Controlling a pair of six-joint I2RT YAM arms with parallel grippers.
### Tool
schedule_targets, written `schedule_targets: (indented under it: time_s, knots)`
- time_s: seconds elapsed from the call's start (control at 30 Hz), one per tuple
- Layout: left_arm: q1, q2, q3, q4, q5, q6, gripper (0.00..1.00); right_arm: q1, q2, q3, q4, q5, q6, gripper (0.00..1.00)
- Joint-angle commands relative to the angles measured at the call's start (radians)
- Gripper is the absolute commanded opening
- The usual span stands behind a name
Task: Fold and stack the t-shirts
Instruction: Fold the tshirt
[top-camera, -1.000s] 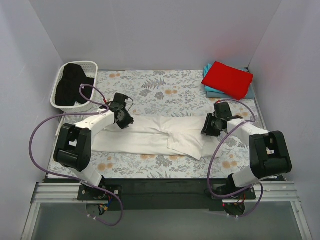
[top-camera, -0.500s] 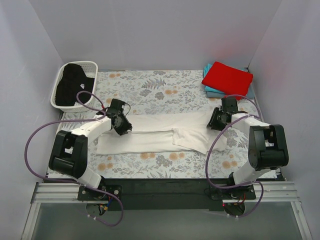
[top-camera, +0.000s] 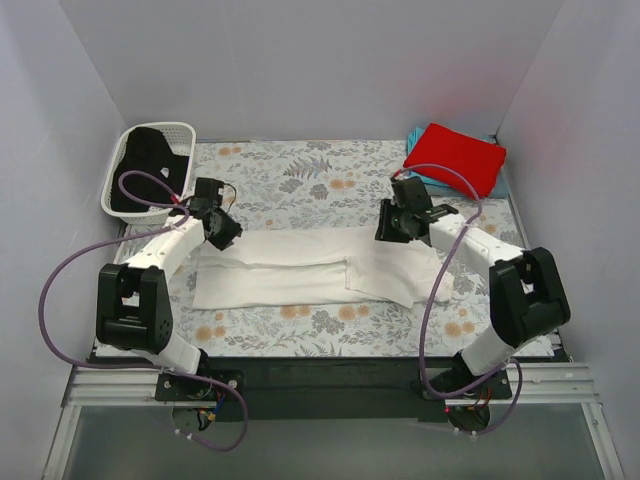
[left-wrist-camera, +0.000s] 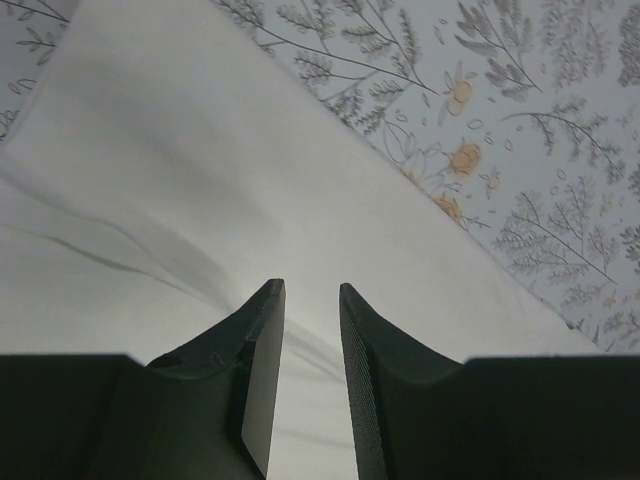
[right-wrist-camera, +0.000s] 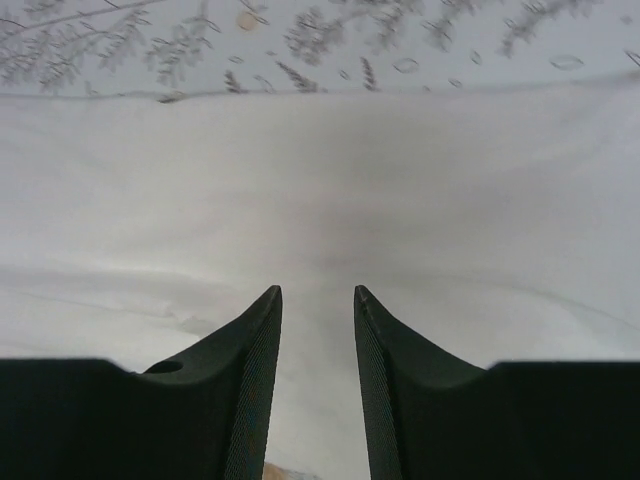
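Note:
The white t-shirt (top-camera: 300, 270) lies as a long folded strip across the middle of the floral table cloth (top-camera: 300, 180). My left gripper (top-camera: 222, 232) hovers over its far left corner, jaws slightly apart and empty; white cloth (left-wrist-camera: 200, 200) shows under the left gripper (left-wrist-camera: 310, 292). My right gripper (top-camera: 392, 226) is over the strip's far right part, open and empty above plain white cloth (right-wrist-camera: 320, 180), as the right wrist view of the gripper (right-wrist-camera: 316, 292) shows. A folded red t-shirt (top-camera: 455, 160) lies on a teal one (top-camera: 428, 185) at the far right. A black t-shirt (top-camera: 145, 170) fills the basket.
The white lattice basket (top-camera: 160, 128) stands at the far left corner. White walls close the table on three sides. Floral cloth (left-wrist-camera: 520, 150) lies bare beyond the shirt's far edge and along the near edge.
The white shirt has been laid flatter and narrower. Both grippers have come off it and moved toward the far side, the left one leftward, the right one leftward toward the centre.

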Motion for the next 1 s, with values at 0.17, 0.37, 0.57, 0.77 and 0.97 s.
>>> schedule_targets:
  time_s: [0.17, 0.37, 0.57, 0.77, 0.97]
  knots:
    - [0.099, 0.038, -0.076, -0.003, -0.014, -0.026, 0.27, 0.173, 0.245, 0.274, -0.045, 0.067, -0.024, 0.40]
    - [0.106, -0.039, -0.150, -0.018, -0.023, -0.035, 0.27, 0.250, 0.282, 0.302, -0.053, 0.077, -0.029, 0.40]
    - [0.111, -0.116, -0.191, -0.044, -0.045, -0.044, 0.27, 0.300, 0.271, 0.280, -0.065, 0.077, -0.029, 0.40]
    - [0.126, -0.144, -0.248, -0.035, -0.077, -0.059, 0.27, 0.329, 0.247, 0.223, -0.068, 0.081, -0.015, 0.40]
    - [0.152, -0.110, -0.302, -0.017, -0.079, -0.096, 0.28, 0.339, 0.279, 0.184, -0.060, 0.084, -0.006, 0.39]
